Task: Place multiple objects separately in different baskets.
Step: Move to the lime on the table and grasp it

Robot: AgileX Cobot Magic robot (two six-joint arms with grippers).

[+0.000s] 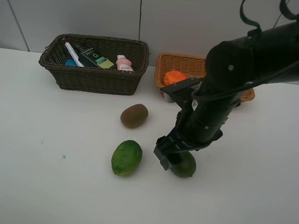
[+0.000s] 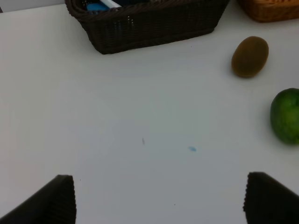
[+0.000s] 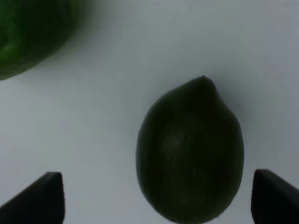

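Note:
My right gripper (image 1: 175,158) is open and low over a dark green oval fruit (image 1: 185,167) on the white table. The wrist view shows that fruit (image 3: 190,151) lying between the spread fingertips (image 3: 41,198), untouched. A lighter green oval fruit (image 1: 126,157) lies to its left, and a brown kiwi (image 1: 134,115) sits behind that. The dark brown basket (image 1: 62,73) holds a white marker (image 1: 72,54), a dark green bottle (image 1: 94,57) and a pink bottle (image 1: 124,63). The light orange-tan basket (image 1: 189,62) holds an orange (image 1: 173,77). My left gripper (image 2: 161,200) is open above bare table.
The right arm (image 1: 263,49) reaches in from the upper right over the tan basket's right part. The left wrist view shows the kiwi (image 2: 250,56), the lighter green fruit (image 2: 286,115) and the dark basket (image 2: 145,28) well beyond the left fingers.

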